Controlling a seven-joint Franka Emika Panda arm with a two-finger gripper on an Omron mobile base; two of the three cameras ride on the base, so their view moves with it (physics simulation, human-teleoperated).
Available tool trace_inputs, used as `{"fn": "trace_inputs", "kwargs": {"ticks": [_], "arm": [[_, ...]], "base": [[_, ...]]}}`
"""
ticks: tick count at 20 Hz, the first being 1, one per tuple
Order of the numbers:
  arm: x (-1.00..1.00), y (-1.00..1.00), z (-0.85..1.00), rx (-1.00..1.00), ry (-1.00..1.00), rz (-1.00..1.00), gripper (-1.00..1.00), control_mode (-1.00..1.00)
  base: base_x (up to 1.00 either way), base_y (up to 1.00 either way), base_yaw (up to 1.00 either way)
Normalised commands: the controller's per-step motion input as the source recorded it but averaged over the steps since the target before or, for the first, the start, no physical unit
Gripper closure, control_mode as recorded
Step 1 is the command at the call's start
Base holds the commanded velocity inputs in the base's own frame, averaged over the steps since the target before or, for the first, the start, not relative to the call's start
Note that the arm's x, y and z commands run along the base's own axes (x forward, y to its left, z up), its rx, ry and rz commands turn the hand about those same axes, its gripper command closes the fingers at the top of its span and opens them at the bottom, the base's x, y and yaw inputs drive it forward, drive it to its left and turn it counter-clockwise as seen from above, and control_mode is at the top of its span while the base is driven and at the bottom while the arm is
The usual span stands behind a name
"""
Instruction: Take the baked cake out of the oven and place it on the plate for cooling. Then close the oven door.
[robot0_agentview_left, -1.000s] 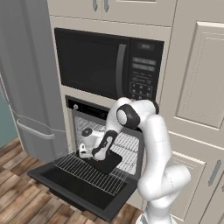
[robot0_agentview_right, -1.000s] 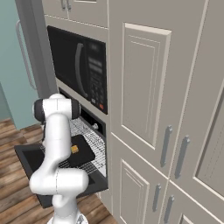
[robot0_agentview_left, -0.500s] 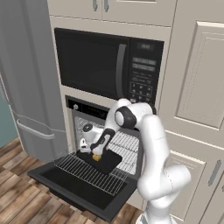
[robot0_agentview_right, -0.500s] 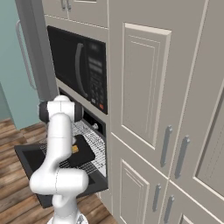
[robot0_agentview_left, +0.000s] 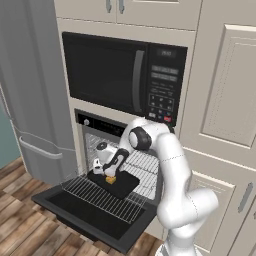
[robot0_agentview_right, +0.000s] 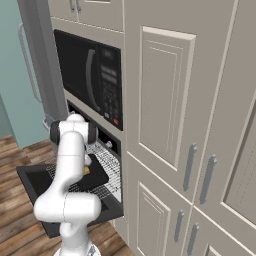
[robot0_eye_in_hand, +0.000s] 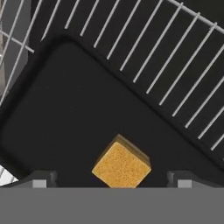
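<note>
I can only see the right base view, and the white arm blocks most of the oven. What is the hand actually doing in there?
Observer: In the hand view, the open gripper hangs over a small golden cake on a black tray.
Operator: Has it grabbed the cake?
Observer: Not yet; the fingers stand wide on either side, apart from it.
Operator: What holds the tray?
Observer: The left base view shows it resting on a wire rack pulled out over the lowered oven door.
</note>
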Motion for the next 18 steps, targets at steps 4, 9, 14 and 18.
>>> {"fn": "trace_inputs", "kwargs": {"ticks": [4, 9, 14, 18], "arm": [[0.04, -0.01, -0.52, 0.0, 0.01, 0.0, -1.0, -1.0], [0.23, 0.0, -0.36, 0.0, 0.0, 0.0, -1.0, -1.0], [0.26, 0.0, -0.3, 0.0, 0.02, 0.0, -1.0, -1.0], [0.23, 0.0, -0.32, 0.0, 0.04, 0.0, -1.0, -1.0]], "base": [[0.0, 0.0, 0.0], [0.0, 0.0, 0.0], [0.0, 0.0, 0.0], [0.0, 0.0, 0.0]]}}
